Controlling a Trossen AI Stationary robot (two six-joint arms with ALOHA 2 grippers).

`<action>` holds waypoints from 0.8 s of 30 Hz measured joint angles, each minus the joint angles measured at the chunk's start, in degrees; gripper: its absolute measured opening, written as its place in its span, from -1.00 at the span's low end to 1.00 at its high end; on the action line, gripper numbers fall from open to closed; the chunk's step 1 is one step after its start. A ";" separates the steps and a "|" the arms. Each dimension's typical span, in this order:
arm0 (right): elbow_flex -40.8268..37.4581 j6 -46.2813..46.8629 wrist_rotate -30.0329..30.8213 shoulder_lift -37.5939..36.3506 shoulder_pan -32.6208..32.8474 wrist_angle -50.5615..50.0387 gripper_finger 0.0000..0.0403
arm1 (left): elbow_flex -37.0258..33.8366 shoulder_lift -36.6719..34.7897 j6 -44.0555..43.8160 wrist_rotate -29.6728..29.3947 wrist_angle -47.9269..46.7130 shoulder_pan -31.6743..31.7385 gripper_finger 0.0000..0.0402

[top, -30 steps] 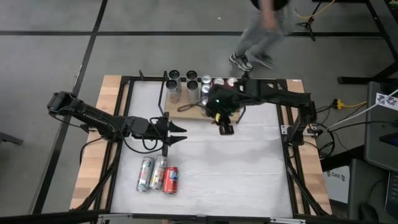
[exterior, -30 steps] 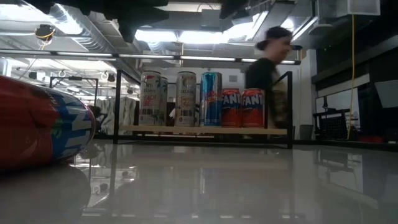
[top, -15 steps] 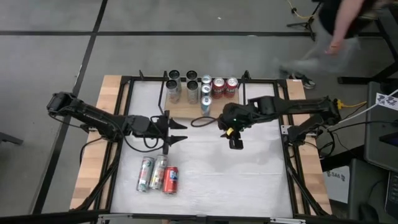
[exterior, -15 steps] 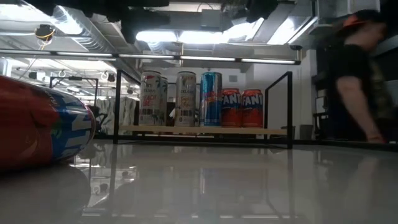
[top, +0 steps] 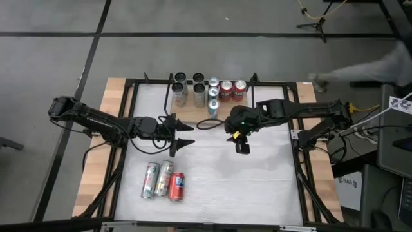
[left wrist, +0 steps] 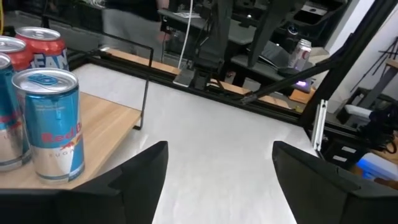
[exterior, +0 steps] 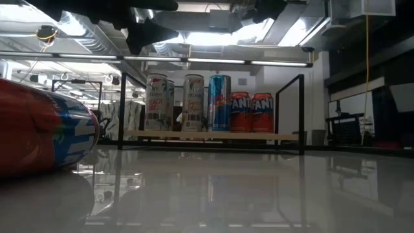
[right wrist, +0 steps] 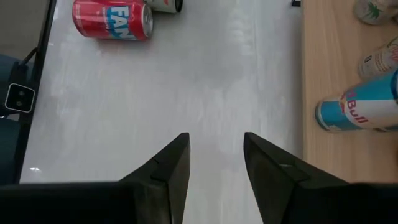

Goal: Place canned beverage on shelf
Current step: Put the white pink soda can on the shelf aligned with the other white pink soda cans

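Observation:
The shelf [top: 193, 116] is a light-wood board with black rod uprights at the table's far side. Several cans stand upright on it, among them a blue can [top: 213, 107] and two red cans [top: 233, 90]; the low view shows the row [exterior: 207, 103]. Three more cans [top: 164, 180] lie on their sides near the table's near left, one of them red [right wrist: 112, 18]. My left gripper [top: 188, 135] is open and empty, just in front of the shelf. My right gripper [top: 241, 149] is open and empty, right of the shelf's near corner.
Black frame rails [top: 129, 129] run along the table's left and right sides. A black cable [top: 206, 124] loops by the shelf's near edge. White tabletop [top: 244, 187] lies bare at the near right. A person's leg [top: 360, 71] shows beyond the far right corner.
My right gripper has drawn back from over the shelf toward the table's near and right edges, empty. The person behind the table has walked off to the right. The cans have stayed in place.

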 joint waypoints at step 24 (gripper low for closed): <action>-0.02 -0.07 0.00 0.04 -0.01 0.13 -0.27 | 0.00 -0.02 1.95 0.42 0.02 -0.17 0.60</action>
